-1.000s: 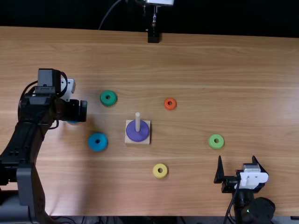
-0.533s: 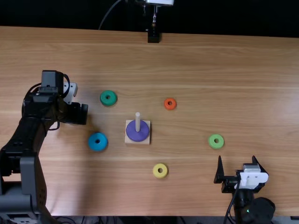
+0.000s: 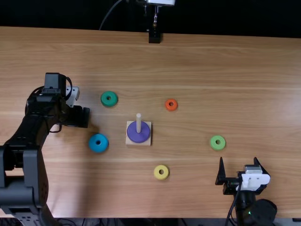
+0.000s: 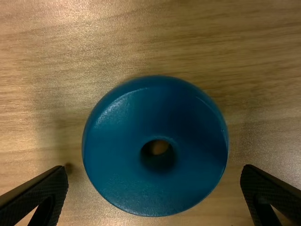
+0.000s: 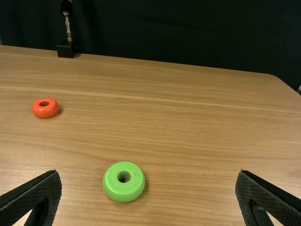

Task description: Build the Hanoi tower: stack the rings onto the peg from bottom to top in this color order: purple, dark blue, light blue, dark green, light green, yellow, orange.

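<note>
Easing nearer and slightly to the right since the earlier frames, my left tool (image 3: pixel 78 116) is now covering the spot where a blue edge was showing beneath it in the top view. Meanwhile my right tool (image 3: pixel 238 160) is keeping its place by the near right edge of the table (image 3: pixel 188 61), and the rings lying in sight in the top view are keeping theirs.

In the left wrist view I am holding the fingers of my left tool (image 4: pixel 154 172) spread wide, with nothing pinched. A blue ring (image 4: pixel 122 160) is lying flat on the wood, between the lines of the two fingers, with a gap on either side; I cannot tell which blue it is. Another, bright blue ring (image 3: pixel 92 144) is lying nearer and to the right of that tool, and the dark green ring (image 3: pixel 104 100) is resting to its right, a bit farther.

The purple ring (image 3: pixel 134 137) is sitting around the upright peg (image 3: pixel 138 123), over the square base (image 3: pixel 147 141). My right tool is spreading its fingers too, gripping nothing; the light green ring (image 3: pixel 213 143) is lying just beyond its left finger, apart from it. The yellow ring (image 3: pixel 157 174) is resting well to its left, nearer than the base, and the orange ring (image 3: pixel 167 105) is lying farther off, right of the peg.
</note>
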